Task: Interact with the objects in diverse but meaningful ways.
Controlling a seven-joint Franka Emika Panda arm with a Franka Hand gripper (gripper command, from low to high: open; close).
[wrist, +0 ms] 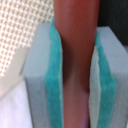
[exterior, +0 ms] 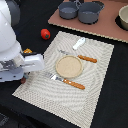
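Observation:
In the wrist view a reddish-brown sausage (wrist: 75, 45) stands between my gripper's (wrist: 76, 85) two teal-padded fingers (wrist: 52, 80), which press on both its sides. In the exterior view the arm's white wrist (exterior: 20, 62) sits over the placemat's left edge and hides most of the gripper; only a dark red bit (exterior: 23, 80) shows under it. A red tomato (exterior: 45, 34) lies on the black table beyond the mat. A yellow-orange block (exterior: 27, 50) peeks out behind the arm. A white fish (exterior: 79, 43) lies at the mat's far edge.
A round tan plate (exterior: 68, 66) sits mid-mat (exterior: 95, 95) between two orange-handled utensils (exterior: 74, 83) (exterior: 86, 58). Two grey pots (exterior: 67, 10) (exterior: 90, 13) stand on a brown board (exterior: 107, 27) at the back, with a bowl (exterior: 123, 17) at the exterior view's right.

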